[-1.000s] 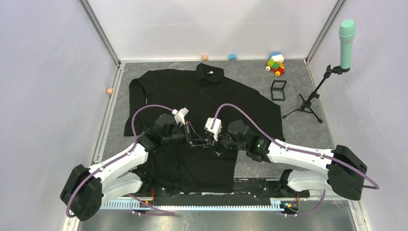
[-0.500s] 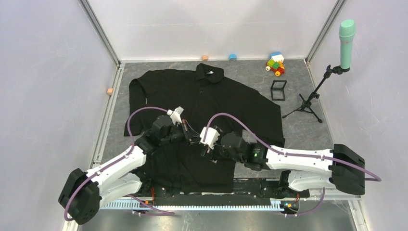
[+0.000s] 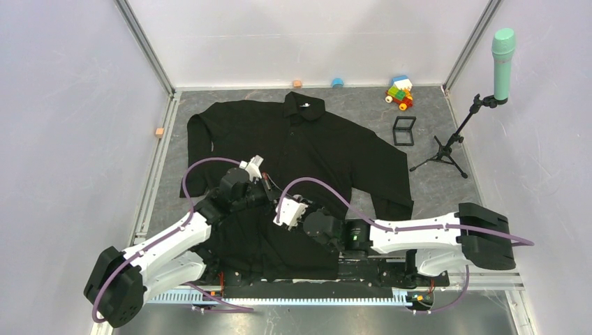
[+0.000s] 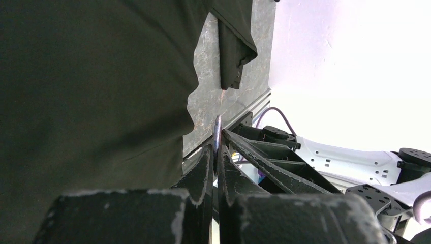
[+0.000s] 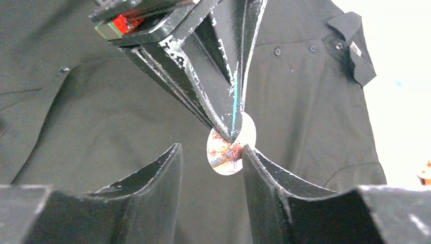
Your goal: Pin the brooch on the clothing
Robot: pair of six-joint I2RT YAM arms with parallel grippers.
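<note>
In the last second the right gripper (image 5: pixel 211 149) has stayed close to the brooch, and its jaws now stand apart and empty. The brooch (image 5: pixel 231 152) stays pinched by its rim in the left gripper (image 5: pixel 231 133), over the lower front of the shirt (image 3: pixel 314 139); I judge the handover is still under way and the pinning not yet begun

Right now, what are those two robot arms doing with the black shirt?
The left gripper is pinching a small round brooch by its edge, over the black shirt. The right gripper is open and facing the brooch up close. The brooch doesn't look pinned on yet.
</note>
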